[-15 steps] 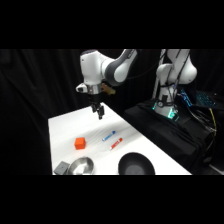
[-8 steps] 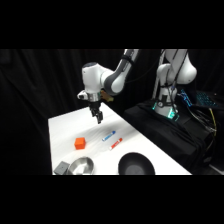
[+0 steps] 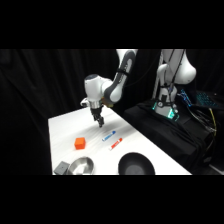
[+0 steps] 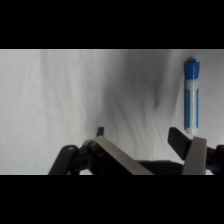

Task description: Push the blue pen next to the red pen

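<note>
Gripper [image 3: 100,121] hung with fingers apart above the bench [image 3: 65,127], near the blue pen [image 3: 109,135].
Blue pen lay just beside the red pen [image 3: 115,144]; an off-centre push might spin it away.

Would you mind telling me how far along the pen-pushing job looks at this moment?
Little looks done: the blue pen lies untouched on the table, a small gap apart from the red pen. In hand: the open claw hangs low just behind the blue pen, which shows beside one finger in the wrist view. Left: touching the blue pen and sliding it to the red pen.
</note>
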Tool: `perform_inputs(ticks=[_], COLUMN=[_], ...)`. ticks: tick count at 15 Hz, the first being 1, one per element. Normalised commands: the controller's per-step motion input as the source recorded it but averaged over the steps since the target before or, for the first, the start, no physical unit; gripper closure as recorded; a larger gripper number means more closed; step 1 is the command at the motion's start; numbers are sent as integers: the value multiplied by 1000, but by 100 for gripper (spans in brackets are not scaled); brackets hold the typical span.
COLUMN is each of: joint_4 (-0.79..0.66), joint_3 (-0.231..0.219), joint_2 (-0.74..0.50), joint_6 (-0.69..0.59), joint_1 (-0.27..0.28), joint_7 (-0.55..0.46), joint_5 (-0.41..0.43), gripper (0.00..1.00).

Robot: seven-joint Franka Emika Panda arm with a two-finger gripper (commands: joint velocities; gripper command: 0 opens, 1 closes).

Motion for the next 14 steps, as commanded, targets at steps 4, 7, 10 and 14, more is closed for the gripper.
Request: perform_inputs(ticks=[4, 7, 10, 14], joint_4=[-23, -31, -41, -68], joint_3=[66, 90, 100, 94], joint_2=[110, 105, 75, 8], joint_6=[230, 228, 216, 189], joint_1=[-83, -95, -91, -59], joint_7=[-148, -146, -129, -90], joint_5=[30, 42, 44, 36], gripper=[0, 0, 0, 0])
